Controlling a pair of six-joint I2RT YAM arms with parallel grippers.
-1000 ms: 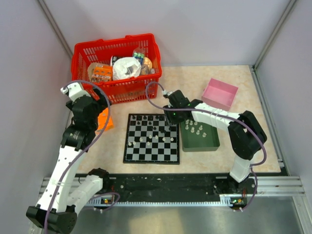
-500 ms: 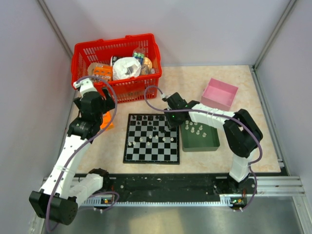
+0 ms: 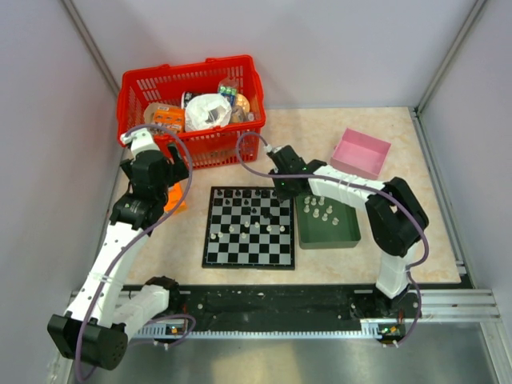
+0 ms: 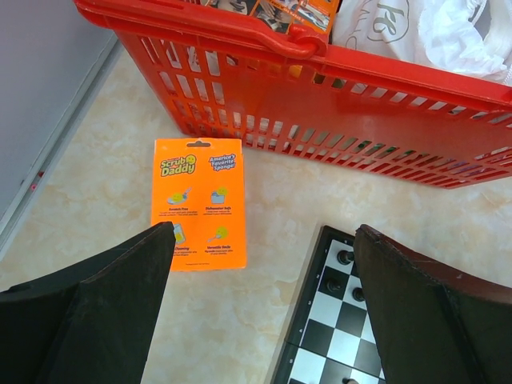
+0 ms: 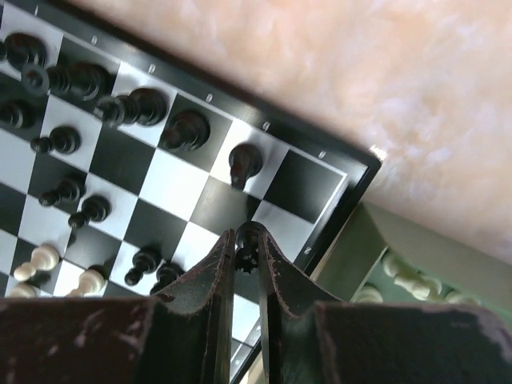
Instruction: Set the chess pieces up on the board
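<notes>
The checkered board [image 3: 248,228] lies at the table's middle with several black and white chess pieces on it. My right gripper [image 5: 249,240] is shut on a black chess piece [image 5: 250,250] and holds it above the board's far right corner [image 3: 282,192]. Black pieces [image 5: 186,130] stand along the board's far rows in the right wrist view. White pieces [image 3: 320,210] stand in the dark green tray [image 3: 328,238] right of the board. My left gripper [image 4: 264,264] is open and empty above the orange sponge card, left of the board's far left corner [image 4: 336,264].
A red basket [image 3: 192,108] full of goods stands at the back left. An orange sponge card [image 4: 200,200] lies on the table before it. A pink box [image 3: 362,154] sits at the back right.
My right gripper has moved a little toward the board's far right corner with the black piece. The left arm dipped and turned a little a second ago and has since held still.
</notes>
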